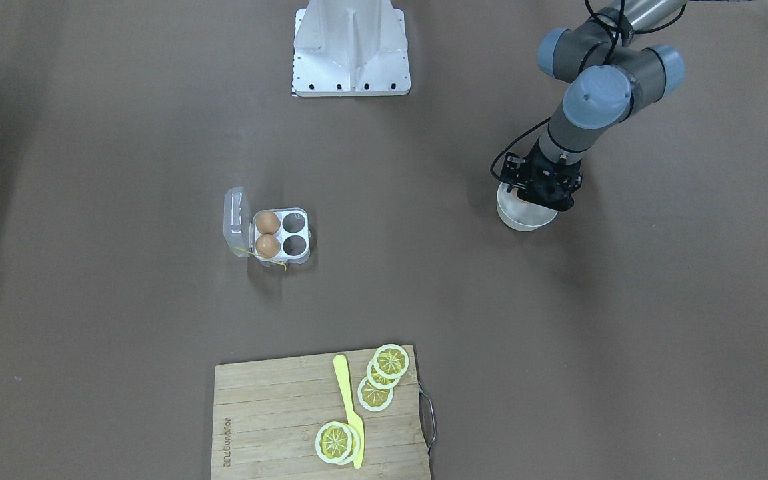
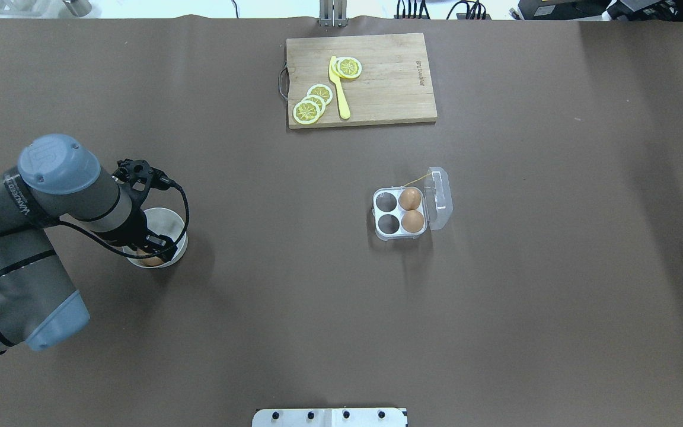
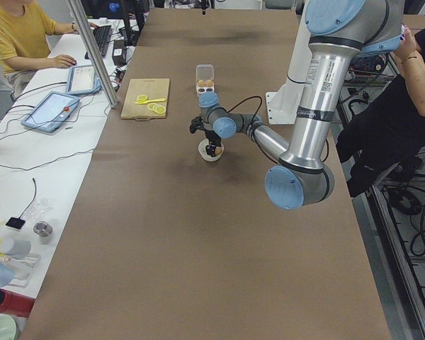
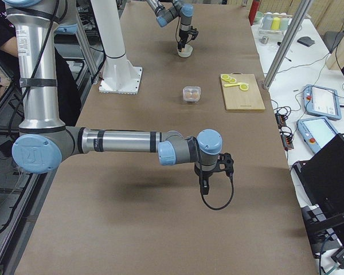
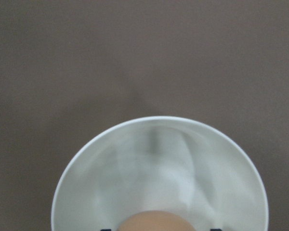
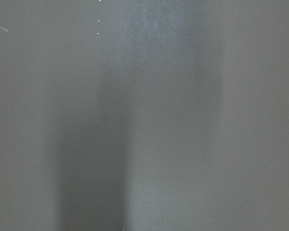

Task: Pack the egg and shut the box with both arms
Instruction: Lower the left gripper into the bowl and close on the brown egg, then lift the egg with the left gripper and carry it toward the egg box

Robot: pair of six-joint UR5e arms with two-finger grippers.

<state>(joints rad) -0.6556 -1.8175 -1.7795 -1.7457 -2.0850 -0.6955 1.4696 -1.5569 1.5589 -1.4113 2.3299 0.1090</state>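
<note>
Bowl (image 2: 171, 223): round, white, on the robot's left side of the table. Holds one egg (image 5: 154, 222), tan-brown, lying at the bottom.

Left gripper (image 2: 156, 249): pointing down into the bowl, over the egg. In the left wrist view the dark fingertips (image 5: 106, 229) stand one on each side of the egg with a thin gap showing, so the jaws are spread and not pinching it. The left arm (image 2: 51, 201) is bent at the elbow, with the wrist turned down over the bowl.

Box (image 2: 376, 214): mid-table, well apart from the bowl. The clear lid (image 2: 441, 198) is swung open and stands tilted up beside the tray. Four cells: two eggs (image 2: 410, 199) fill the pair next to the lid, and the other pair is empty. A yellow string (image 2: 414, 179) trails from the lid edge.

Right gripper (image 4: 205, 186): fingers aimed down over bare table, with the right arm (image 4: 120, 141) stretched out low and nearly level. It shows only in the side view, with the jaws wide open.

Cutting board (image 2: 389, 77): wooden, at the far edge. It carries lemon slices (image 2: 312, 104) in two groups and a yellow knife (image 2: 339, 89) between them.

Writing: there is lettering along one edge of the board and on the left arm's wrist, both too small to read.
</note>
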